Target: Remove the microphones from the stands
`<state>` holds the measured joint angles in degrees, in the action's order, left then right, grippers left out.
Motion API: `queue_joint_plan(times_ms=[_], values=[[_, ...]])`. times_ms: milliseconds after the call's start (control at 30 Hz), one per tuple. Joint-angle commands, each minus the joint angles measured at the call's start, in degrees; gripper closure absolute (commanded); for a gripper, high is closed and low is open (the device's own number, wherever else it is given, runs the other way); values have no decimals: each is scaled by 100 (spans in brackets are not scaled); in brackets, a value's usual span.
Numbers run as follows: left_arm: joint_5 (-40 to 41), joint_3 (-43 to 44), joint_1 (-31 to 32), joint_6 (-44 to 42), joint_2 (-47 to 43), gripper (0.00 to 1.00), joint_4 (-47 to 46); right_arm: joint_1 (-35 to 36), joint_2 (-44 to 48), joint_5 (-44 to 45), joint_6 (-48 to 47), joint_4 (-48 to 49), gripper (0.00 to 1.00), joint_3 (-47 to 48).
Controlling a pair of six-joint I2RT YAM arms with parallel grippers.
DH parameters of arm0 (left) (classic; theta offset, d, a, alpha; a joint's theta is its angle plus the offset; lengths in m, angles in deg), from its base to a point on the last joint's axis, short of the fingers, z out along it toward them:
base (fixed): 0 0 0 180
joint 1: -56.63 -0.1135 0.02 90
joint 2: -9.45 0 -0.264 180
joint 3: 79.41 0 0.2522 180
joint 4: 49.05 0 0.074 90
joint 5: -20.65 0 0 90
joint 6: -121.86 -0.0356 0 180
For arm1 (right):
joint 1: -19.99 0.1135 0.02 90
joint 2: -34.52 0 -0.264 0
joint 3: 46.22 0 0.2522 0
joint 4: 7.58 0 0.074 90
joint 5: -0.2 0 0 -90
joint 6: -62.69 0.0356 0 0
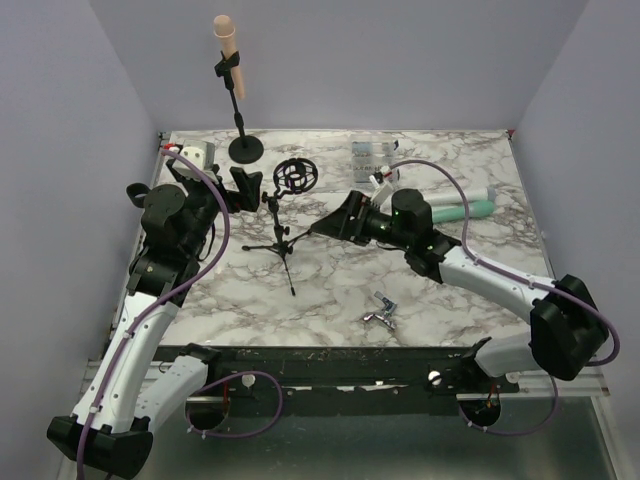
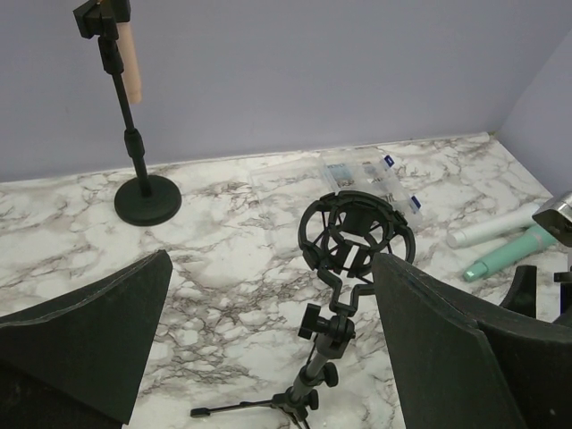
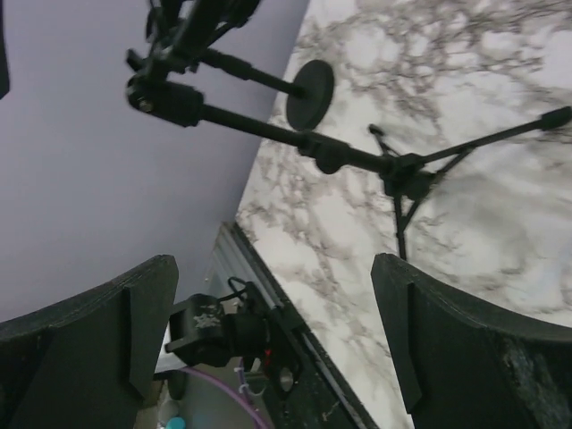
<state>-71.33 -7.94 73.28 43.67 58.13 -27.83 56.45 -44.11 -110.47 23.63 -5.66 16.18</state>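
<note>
Currently zero progress, by the look of it. Can see the microphone (image 1: 228,50) upright in the clip (image 1: 229,70) atop the tall stand (image 1: 241,122), far beyond the left claw (image 2: 273,264), off to its left and well above it. No contact with either claw.

Left claw: spread wide, holding nothing. Aimed at the empty shock mount (image 2: 357,234) on the tripod stand (image 1: 281,242), dead ahead and near, not at the microphone. Right claw (image 3: 275,264): likewise spread wide and empty, rolled on its side, facing the tripod stand from the other side, with the tall stand further ahead. Both stands upright on the counter (image 1: 450,275).

Reading the remaining work as all of it: reach up to the microphone, close on its body clear of the clip, pull it free, probably with the other claw steadying the tall stand. Judging that small round foot tippy, so expecting a risk of toppling on a one-claw pull.
</note>
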Motion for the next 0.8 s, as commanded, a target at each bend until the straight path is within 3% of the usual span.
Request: queue_joint_plan(times_ms=[0,233,367,500,700,767], values=[[73,29,58,18,1,1,-2,509,-231,242,569,866,3,352],[78,47,75,16,-12,2,12,764,-789,469,774,1263,13,578],[107,38,93,-3,-34,1,9,752,-1450,-152,775,1951,15,591],[89,45,112,-3,-52,2,17,650,-2288,-1353,871,2181,15,1043],[45,47,120,-4,-60,2,9,518,-3359,-1941,2149,4249,15,891],[40,55,120,-4,-46,1,14,453,-3673,-2049,2331,4323,24,1011]])
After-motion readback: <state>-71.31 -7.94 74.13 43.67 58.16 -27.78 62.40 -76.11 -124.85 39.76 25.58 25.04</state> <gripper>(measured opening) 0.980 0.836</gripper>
